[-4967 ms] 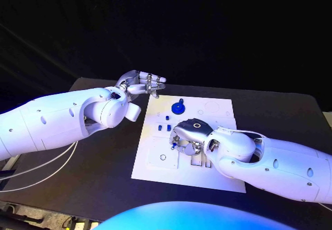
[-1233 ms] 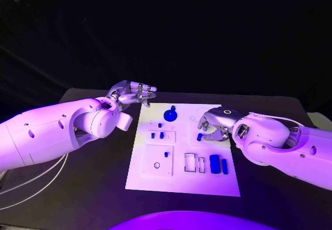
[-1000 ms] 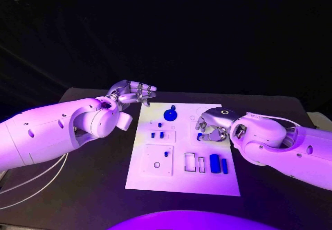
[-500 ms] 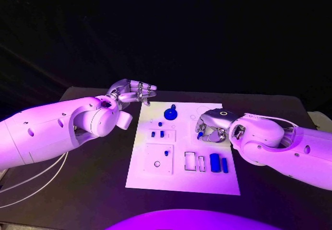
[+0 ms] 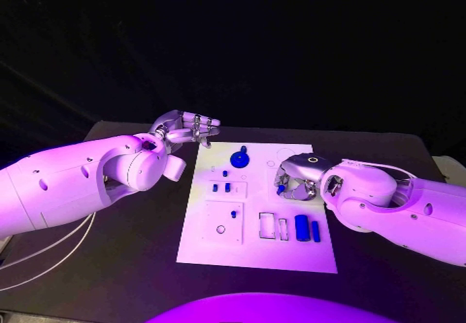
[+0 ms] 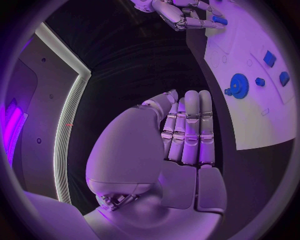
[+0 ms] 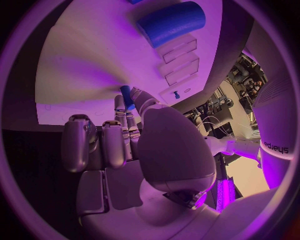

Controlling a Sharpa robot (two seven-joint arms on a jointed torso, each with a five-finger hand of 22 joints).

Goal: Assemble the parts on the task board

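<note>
The white task board (image 5: 254,252) lies in the middle of the black table. My right hand (image 5: 294,179) hovers over its far right part and pinches a small blue part (image 5: 281,189) in its fingertips; the right wrist view shows that part (image 7: 127,95) at the fingertips, close above the board (image 7: 81,75). My left hand (image 5: 184,127) sits off the board's far left corner with its fingers nearly straight and nothing in them. A blue gear (image 5: 239,160) stands at the far edge. The left wrist view shows the left hand (image 6: 185,131), the gear (image 6: 239,85) and the right hand (image 6: 181,14).
Small blue pieces (image 5: 221,189) stand in a block left of centre, and a blue peg (image 5: 233,215) stands in the square plate below it. A blue cylinder (image 5: 301,227) and a blue bar (image 5: 314,233) lie near the right edge, beside two rectangular slots (image 5: 267,227).
My right hand has moved away from the board's middle, still holding the small blue part. The left hand has stayed in place.
</note>
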